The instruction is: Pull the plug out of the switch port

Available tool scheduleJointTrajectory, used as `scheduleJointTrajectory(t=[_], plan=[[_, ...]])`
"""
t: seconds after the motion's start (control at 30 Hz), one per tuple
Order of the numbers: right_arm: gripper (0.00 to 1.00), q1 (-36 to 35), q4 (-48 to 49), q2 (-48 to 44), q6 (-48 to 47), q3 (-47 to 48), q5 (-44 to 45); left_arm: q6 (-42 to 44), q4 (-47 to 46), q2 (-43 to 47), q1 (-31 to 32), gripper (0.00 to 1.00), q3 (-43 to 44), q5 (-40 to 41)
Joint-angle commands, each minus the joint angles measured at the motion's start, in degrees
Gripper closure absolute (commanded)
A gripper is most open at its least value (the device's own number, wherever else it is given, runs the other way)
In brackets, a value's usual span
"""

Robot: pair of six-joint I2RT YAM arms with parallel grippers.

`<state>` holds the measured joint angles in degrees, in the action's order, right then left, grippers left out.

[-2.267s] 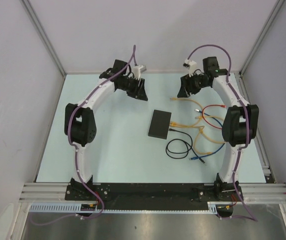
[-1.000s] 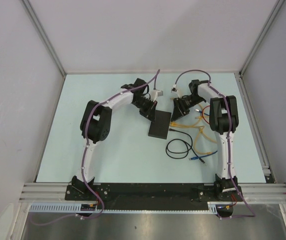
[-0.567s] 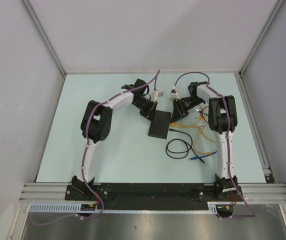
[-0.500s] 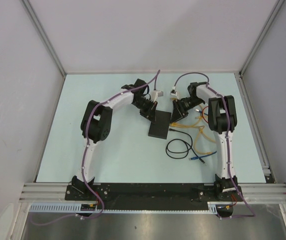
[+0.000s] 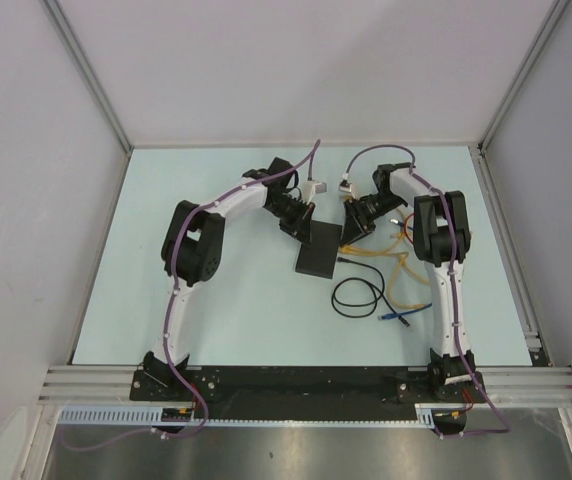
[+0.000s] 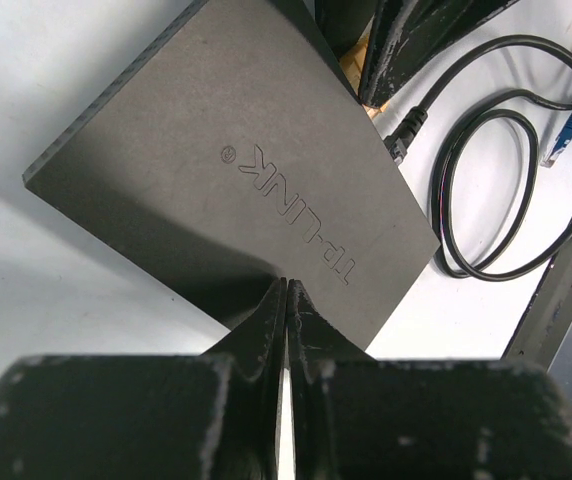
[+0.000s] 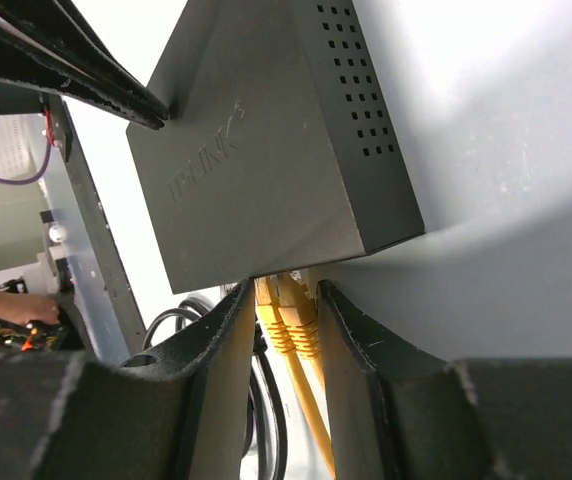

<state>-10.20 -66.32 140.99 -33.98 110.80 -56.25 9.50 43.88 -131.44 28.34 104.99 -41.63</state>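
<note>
Right wrist view: my right gripper (image 7: 284, 292) straddles the yellow plugs (image 7: 288, 312) at the switch (image 7: 256, 170); I cannot tell if it pinches yet. Left gripper (image 6: 285, 292), clenched empty, rests on the switch. I'd squeeze one plug, then pull straight out. Overhead, the switch sits mid-frame, sockets facing right, long axis near-vertical.

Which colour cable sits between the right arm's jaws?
The yellow cabling plugged into the switch; the black cable lies loose beside it, outside the jaws.

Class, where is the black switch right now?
In the top view, the switch lies centre-frame between both grippers: left gripper shut over its far corner, right gripper straddling the yellow plugs on its right side.
</note>
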Motion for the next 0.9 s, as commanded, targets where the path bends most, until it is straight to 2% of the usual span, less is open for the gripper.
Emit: scheduleJointTrajectory(t=[0.0, 0.2, 0.63, 0.77, 0.87], plan=[[0.64, -1.9, 0.6, 5.0, -1.0, 1.3, 7.3, 1.8, -0.3, -0.7, 0.4, 0.95, 0.0, 3.5], [0.66, -1.7, 1.5, 5.1, 0.6, 1.3, 7.6, 2.1, 0.0, -0.4, 0.6, 0.95, -0.1, 3.8], [0.78, -2.9, 5.4, 5.0, 5.9, 0.4, 12.7, 2.3, 0.0, -0.6, 0.8, 0.95, 0.0, 4.2], [0.84, -3.5, 5.5, 4.4, 5.0, 0.1, 13.5, 2.5, 0.0, -0.5, 0.8, 0.94, 0.0, 4.2], [0.89, -3.4, 3.3, 3.9, 0.0, 0.2, 14.8, 2.5, 0.2, -0.4, 0.7, 0.94, 0.0, 4.4]])
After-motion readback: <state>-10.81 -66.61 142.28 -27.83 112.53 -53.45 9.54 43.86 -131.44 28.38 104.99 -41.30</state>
